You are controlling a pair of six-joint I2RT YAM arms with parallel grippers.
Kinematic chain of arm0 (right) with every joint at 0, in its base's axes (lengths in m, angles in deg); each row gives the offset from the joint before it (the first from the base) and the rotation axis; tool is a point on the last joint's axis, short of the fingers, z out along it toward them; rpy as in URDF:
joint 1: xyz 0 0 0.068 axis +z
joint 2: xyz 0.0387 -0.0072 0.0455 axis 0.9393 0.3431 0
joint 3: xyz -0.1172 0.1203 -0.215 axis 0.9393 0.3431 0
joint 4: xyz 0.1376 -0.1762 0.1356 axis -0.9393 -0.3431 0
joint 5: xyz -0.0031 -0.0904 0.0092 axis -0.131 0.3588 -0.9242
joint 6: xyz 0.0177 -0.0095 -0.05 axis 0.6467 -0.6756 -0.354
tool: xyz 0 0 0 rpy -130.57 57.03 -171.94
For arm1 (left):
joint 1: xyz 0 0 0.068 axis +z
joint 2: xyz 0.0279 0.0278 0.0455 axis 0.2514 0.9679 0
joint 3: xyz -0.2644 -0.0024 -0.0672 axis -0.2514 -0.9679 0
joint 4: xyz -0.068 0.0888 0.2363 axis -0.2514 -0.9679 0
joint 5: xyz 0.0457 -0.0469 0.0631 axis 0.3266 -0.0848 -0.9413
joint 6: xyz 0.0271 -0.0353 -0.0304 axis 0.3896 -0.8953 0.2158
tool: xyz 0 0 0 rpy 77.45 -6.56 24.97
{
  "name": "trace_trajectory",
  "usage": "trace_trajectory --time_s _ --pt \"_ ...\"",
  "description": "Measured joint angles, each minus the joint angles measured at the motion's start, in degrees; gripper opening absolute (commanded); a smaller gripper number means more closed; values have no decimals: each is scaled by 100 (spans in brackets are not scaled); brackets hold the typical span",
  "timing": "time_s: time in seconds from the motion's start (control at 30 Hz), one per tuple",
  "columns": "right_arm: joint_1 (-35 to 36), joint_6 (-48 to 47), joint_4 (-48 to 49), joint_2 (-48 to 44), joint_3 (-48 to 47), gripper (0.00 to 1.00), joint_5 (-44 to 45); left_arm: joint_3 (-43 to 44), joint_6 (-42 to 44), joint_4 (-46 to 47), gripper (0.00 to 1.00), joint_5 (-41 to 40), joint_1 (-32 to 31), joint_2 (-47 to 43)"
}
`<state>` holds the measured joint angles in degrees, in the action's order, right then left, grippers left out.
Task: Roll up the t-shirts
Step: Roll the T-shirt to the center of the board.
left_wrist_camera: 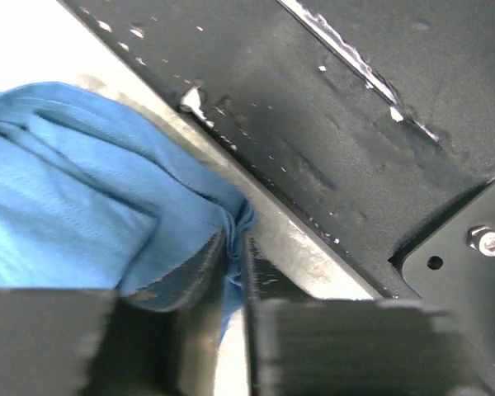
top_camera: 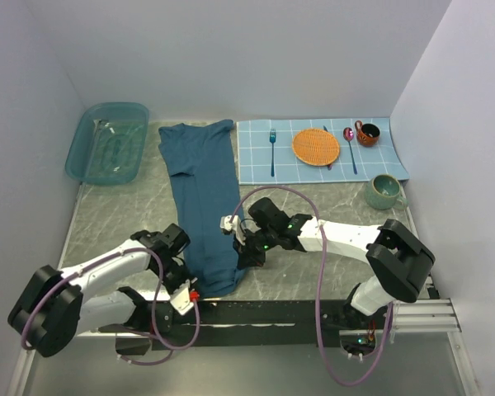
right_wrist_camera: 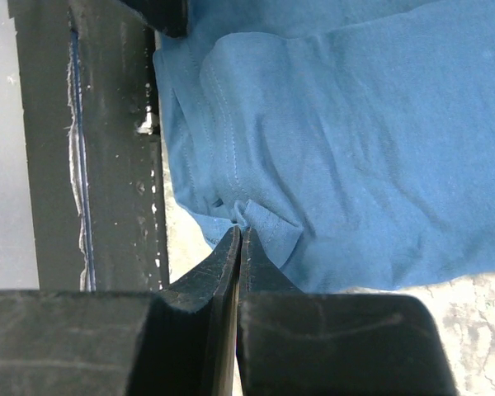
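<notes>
Drawn almost together, the left hand (left_wrist_camera: 233,241) pinches a bunched fold of the t-shirt (top_camera: 205,198) at its near left corner, just beside the black rail (left_wrist_camera: 330,148) along the near edge of the desk (top_camera: 313,210). The right hand (right_wrist_camera: 239,235) is likewise pressed together, nipping the stitched hem at the near right corner; how much cloth sits between its fingers is hard to tell, perhaps only the edge. The t-shirt is dark teal-blue and folded into a long narrow strip running from far to near, left of the desk's centre. It lies mostly flat with slight wrinkles. Its wider far end lies between the see-through tub (top_camera: 107,142) and the gridded placemat (top_camera: 260,157).
</notes>
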<state>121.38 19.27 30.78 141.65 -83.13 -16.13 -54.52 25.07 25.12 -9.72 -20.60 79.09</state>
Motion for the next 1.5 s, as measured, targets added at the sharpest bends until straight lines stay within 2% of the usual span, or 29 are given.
trace_trajectory --time_s 0.13,0.33,0.6,0.97,1.17,1.5 --pt "0 -107 -116 -44 4 0 -79 125 -468 -107 1 125 -2 -232" --pt "-4 -372 -409 -173 2 0 -267 654 -1674 -166 1 509 -2 -796" --pt "-81 -634 -857 -225 -55 0 -501 791 -3316 -201 1 590 -2 -1364" --pt "-439 -743 -1298 -601 -109 0 -553 789 -4498 -221 1 66 -2 -1725" --pt "-522 -568 -1329 -590 -313 0 -649 717 -5300 175 1 -299 15 -1663" --pt "-741 -319 -1327 -321 -404 0 -682 695 -6286 605 3 -944 487 -1530"
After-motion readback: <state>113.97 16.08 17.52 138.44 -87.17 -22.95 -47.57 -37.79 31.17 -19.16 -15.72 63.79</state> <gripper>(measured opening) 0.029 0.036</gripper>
